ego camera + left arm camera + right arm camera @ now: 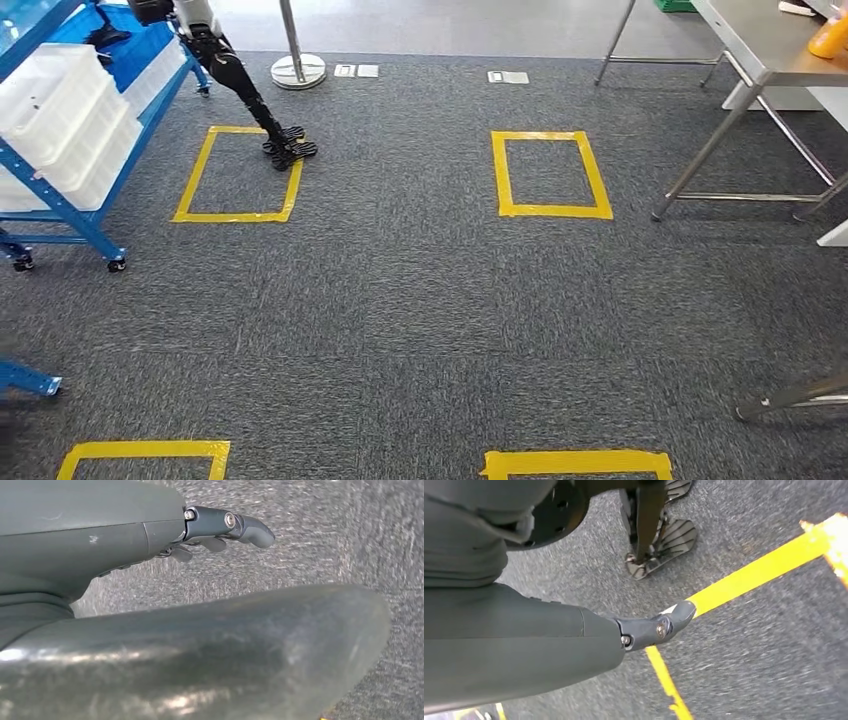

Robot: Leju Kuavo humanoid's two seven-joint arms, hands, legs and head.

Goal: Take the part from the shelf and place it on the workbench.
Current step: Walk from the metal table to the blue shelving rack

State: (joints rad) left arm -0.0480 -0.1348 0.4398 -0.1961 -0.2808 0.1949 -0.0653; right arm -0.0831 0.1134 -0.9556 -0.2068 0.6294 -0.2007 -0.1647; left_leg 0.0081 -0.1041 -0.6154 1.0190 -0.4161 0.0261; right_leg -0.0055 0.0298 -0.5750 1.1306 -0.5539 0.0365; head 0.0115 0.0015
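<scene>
Head view: grey carpet [400, 300] marked with yellow tape squares — one at upper left [240, 175], one at upper centre [550, 175], and the top edges of two more along the bottom of the picture. At the left edge stands a blue wheeled shelf [70, 215] carrying white plastic bins [60, 120]. Whether any of them holds the part cannot be told from here. Another robot's dark leg [245, 90] comes down from the top, its foot [290, 148] set on the right edge of the upper-left tape square. Behind it is a metal post on a round base [297, 68]. At the upper right is the steel workbench [760, 40], on slanted legs, with an orange object [830, 38] on its top at the picture's right edge.

Left wrist view: the left hand [220, 527] hangs over the blurred carpet, its dark fingers [250, 527] curled slightly and apart from the thick grey thumb [200, 650] in the foreground — nothing is between them.

Right wrist view: the right hand [654, 630] hangs over the carpet, above a corner of yellow tape [749, 572]. One dark fingertip [681, 614] shows past the grey cover, with nothing visibly in it; how far the rest of the hand is spread I cannot tell.
</scene>
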